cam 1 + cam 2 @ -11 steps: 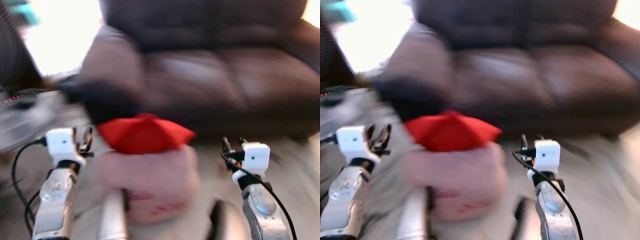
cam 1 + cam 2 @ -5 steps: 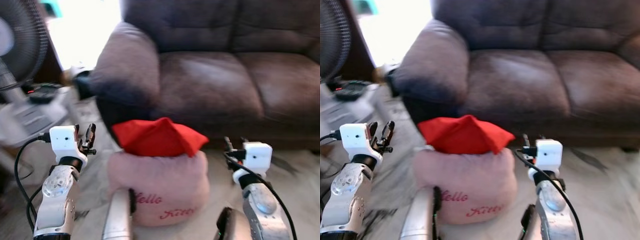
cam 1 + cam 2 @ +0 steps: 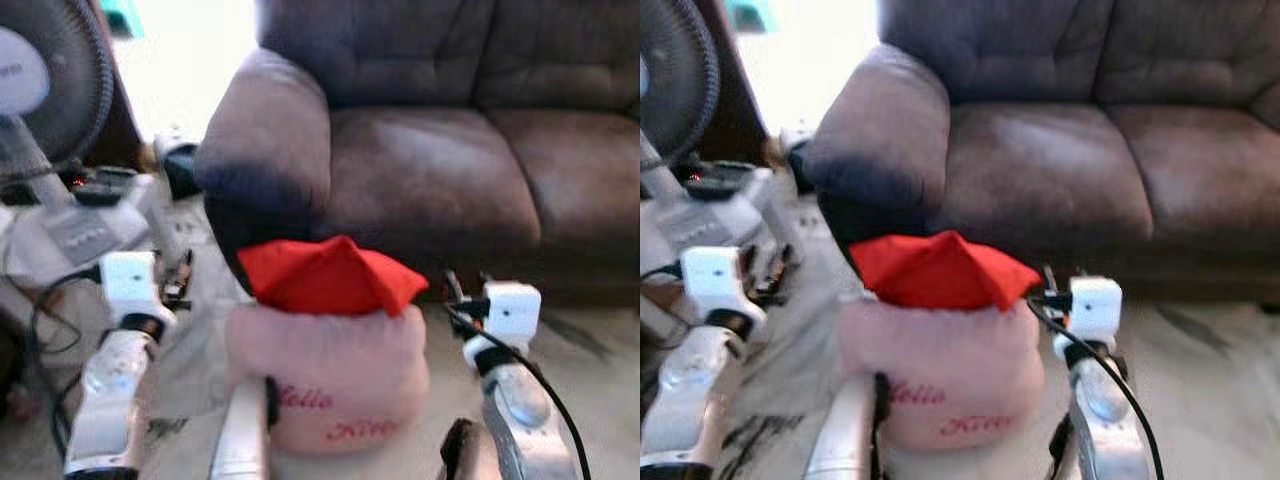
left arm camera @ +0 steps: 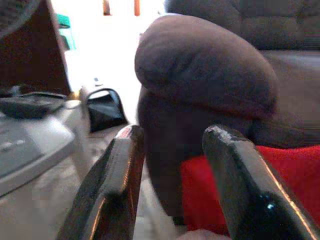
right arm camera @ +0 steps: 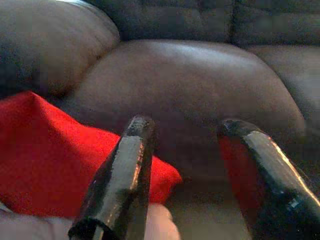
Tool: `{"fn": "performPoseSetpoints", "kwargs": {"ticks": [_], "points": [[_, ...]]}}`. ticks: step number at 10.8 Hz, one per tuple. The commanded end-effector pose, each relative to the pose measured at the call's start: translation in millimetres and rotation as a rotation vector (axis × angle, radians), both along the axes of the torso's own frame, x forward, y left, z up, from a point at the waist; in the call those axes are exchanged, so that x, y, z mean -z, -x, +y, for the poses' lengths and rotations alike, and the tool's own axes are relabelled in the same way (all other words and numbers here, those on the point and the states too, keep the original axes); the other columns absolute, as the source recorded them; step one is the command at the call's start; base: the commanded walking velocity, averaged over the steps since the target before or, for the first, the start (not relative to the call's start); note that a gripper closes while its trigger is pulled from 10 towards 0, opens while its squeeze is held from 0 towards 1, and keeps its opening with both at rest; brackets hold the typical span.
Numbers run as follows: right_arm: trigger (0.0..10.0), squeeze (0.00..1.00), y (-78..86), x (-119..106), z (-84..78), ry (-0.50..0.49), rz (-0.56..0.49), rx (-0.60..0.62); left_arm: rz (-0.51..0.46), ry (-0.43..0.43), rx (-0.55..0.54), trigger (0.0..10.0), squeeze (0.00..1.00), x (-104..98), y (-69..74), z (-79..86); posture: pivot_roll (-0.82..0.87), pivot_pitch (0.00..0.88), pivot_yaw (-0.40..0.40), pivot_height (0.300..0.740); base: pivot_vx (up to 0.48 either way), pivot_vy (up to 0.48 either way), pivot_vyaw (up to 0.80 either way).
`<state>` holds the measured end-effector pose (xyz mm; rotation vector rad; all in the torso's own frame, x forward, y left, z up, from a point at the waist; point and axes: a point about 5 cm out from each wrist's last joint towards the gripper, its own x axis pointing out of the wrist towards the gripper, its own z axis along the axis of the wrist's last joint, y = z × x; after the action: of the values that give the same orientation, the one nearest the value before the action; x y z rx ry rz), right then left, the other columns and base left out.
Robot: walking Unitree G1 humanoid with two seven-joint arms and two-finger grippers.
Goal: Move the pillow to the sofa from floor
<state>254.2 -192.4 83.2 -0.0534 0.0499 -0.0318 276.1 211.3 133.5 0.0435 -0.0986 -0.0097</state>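
A pink pillow (image 3: pixel 330 370) with a red top (image 3: pixel 325 275) and red lettering sits between my two forearms, in front of the dark brown sofa (image 3: pixel 430 170). My left gripper (image 3: pixel 180 275) stands open just to the pillow's left. In the left wrist view the left gripper (image 4: pixel 170 165) has nothing between its fingers, and the sofa's armrest (image 4: pixel 205 65) and the red top (image 4: pixel 295 175) lie beyond them. My right gripper (image 3: pixel 455 290) stands open at the pillow's right. In the right wrist view the right gripper (image 5: pixel 187 165) points at the seat cushion (image 5: pixel 185 80), with the red top (image 5: pixel 55 150) beside it.
The sofa's armrest (image 3: pixel 270 130) bulges just behind the pillow. A standing fan (image 3: pixel 50 90) and a grey unit (image 3: pixel 70 230) with cables crowd the left. A black bag (image 3: pixel 180 170) lies on the pale floor (image 3: pixel 590 360) by the armrest.
The whole picture has shifted and sharpened from heavy blur, so the camera has moved. The pillow stays between my arms and both grippers remain open.
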Motion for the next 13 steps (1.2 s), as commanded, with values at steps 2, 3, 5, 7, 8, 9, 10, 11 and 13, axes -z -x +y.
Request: {"fn": "performPoseSetpoints", "kwargs": {"ticks": [2, 3, 5, 7, 8, 9, 10, 11, 13], "points": [[10.0, 0.0, 3.2, 5.5, -6.8, 0.041, 0.032, 0.013, -0.012, -0.02, 0.013, 10.0, 0.0, -3.7, -1.1, -2.1, 0.03, 0.0, -0.035, 0.471, 0.0, 0.0, 0.4], [10.0, 0.0, 3.7, 6.4, -7.1, 0.042, 0.031, 0.015, -0.014, -0.021, 0.012, 10.0, 0.0, -3.7, -1.2, -1.8, 0.03, 0.0, -0.035, 0.471, 0.285, 0.0, 0.8], [10.0, 0.0, 4.3, 7.8, -11.4, -0.002, 0.028, 0.047, -0.014, -0.023, 0.004, 10.0, 0.0, -3.5, -1.0, -1.1, 0.03, 0.0, -0.033, 0.471, 0.317, 0.0, 0.0], [10.0, 0.0, 3.0, 6.3, -9.2, 0.071, 0.033, 0.016, -0.016, -0.026, 0.005, 10.0, 0.0, -3.9, -1.1, -0.9, 0.03, 0.0, -0.032, 0.471, 0.321, 0.0, 0.4], [10.0, 0.0, 3.0, 6.8, -7.7, 0.036, 0.024, 0.019, -0.015, -0.026, 0.004, 10.0, 0.0, -3.7, -1.0, -0.5, 0.03, 0.0, -0.032, 0.471, 0.322, 0.0, 0.8], [10.0, 0.0, 3.8, 8.0, -9.6, 0.011, 0.027, 0.04, -0.017, -0.031, 0.006, 10.0, 0.0, -3.8, -1.0, -0.7, 0.03, 0.0, -0.031, 0.471, 0.322, 0.0, 0.0], [10.0, 0.0, 5.2, 10.9, -12.0, 0.017, 0.043, 0.043, -0.022, -0.034, 0.016, 10.0, 0.0, -4.3, -1.1, -1.6, 0.03, 0.0, -0.03, 0.471, 0.0, 0.0, 0.0], [10.0, 0.0, 7.2, 16.4, -16.0, 0.031, 0.08, 0.06, -0.027, -0.032, 0.021, 10.0, 0.0, -4.9, -1.0, -2.4, 0.03, 0.001, -0.03, 0.471, 0.0, 0.0, 0.0], [10.0, 0.0, 16.8, 43.5, -27.7, 0.074, 0.278, 0.139, -0.012, -0.034, 0.01, 10.0, 0.0, -1.8, -0.6, 2.3, 0.03, 0.002, -0.03, 0.471, 0.0, 0.0, 0.0]]}}
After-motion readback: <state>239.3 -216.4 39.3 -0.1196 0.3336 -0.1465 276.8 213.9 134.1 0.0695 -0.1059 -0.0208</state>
